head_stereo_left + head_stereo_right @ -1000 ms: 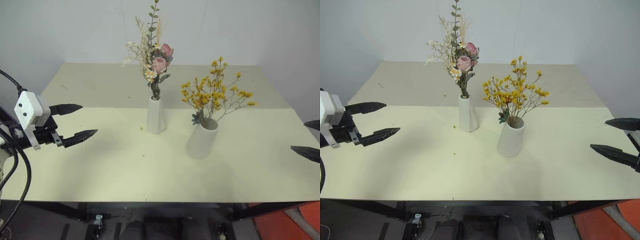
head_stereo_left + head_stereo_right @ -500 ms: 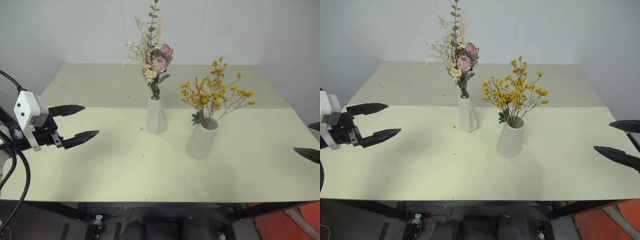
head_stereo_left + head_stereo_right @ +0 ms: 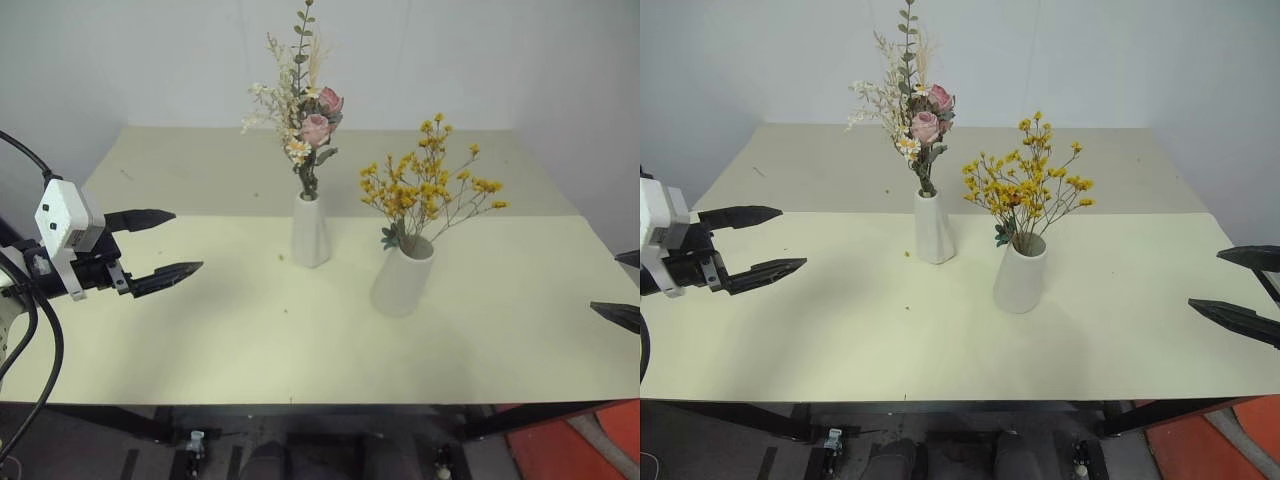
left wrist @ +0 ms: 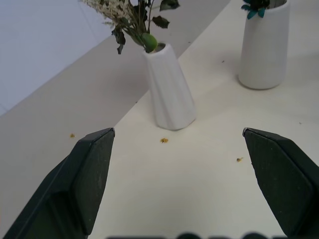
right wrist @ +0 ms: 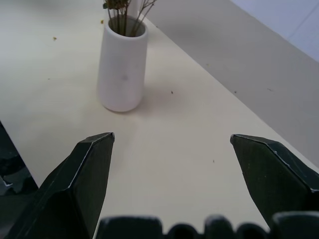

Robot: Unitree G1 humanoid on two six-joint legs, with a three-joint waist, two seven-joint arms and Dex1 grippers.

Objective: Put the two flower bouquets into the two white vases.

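Both vases matte white, plain: slim cone vase (image 3: 310, 230), stubby vase (image 3: 402, 281). Rose bouquet (image 3: 300, 95): cream sprigs, pink roses, green leaves. Second bouquet (image 3: 425, 190): brown stems, yellow-orange blossoms. Worktop (image 3: 250, 340) pale cream-yellow, far half duller beige. Left claw (image 3: 164, 243) and right claw (image 3: 1240, 286) black.

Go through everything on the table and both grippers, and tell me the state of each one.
Slim vase: upright, holding the rose bouquet.
Rose bouquet: standing in the slim vase.
Stubby vase: upright, holding the yellow bouquet.
Yellow bouquet: standing in the stubby vase.
Left gripper: open, empty.
Right gripper: open, empty.
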